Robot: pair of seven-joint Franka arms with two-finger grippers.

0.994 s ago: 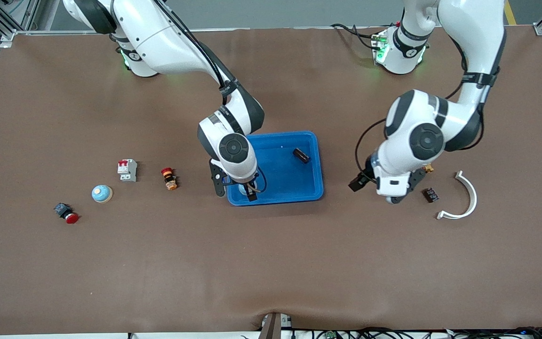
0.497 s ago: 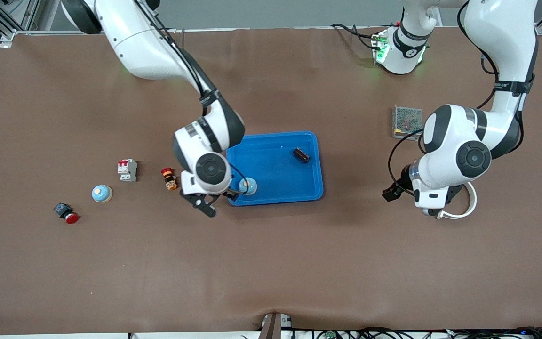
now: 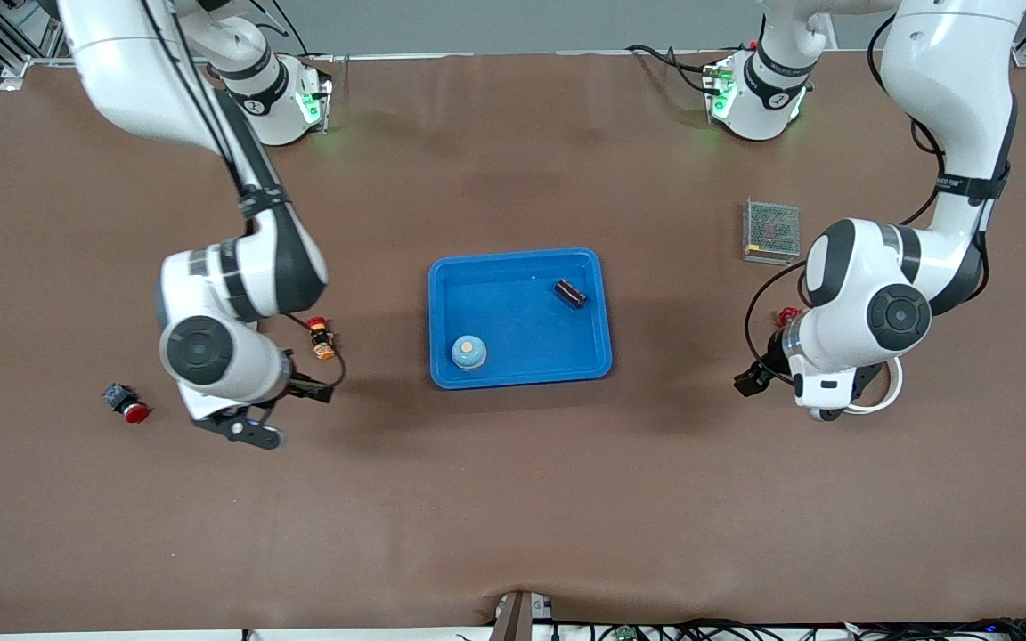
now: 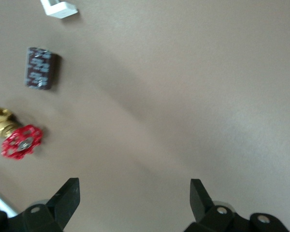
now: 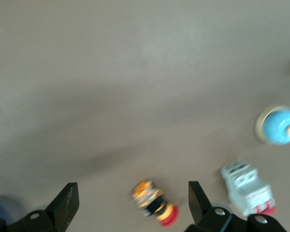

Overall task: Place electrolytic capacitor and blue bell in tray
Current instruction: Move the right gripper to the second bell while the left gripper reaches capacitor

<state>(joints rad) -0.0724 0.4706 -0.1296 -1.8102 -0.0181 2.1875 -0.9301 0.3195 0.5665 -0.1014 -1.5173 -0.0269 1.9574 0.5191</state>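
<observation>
Already, both task things are seen inside the tray (image 3: 520, 377) at frame centre: the blue bell (image 3: 468, 352) lower, the electrolytic capacitor (image 3: 570, 293) upper. The right pincer (image 3: 250, 427) and left pincer (image 3: 820, 405) are shown released and empty. Nothing appears left.

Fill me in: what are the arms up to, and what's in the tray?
The blue tray holds both a dark capacitor and a blue bell. Neither arm holds anything. The right gripper hangs open over bare table toward the right arm's end, near a red push button. The left gripper hangs open near a white curved piece at the left arm's end.
</observation>
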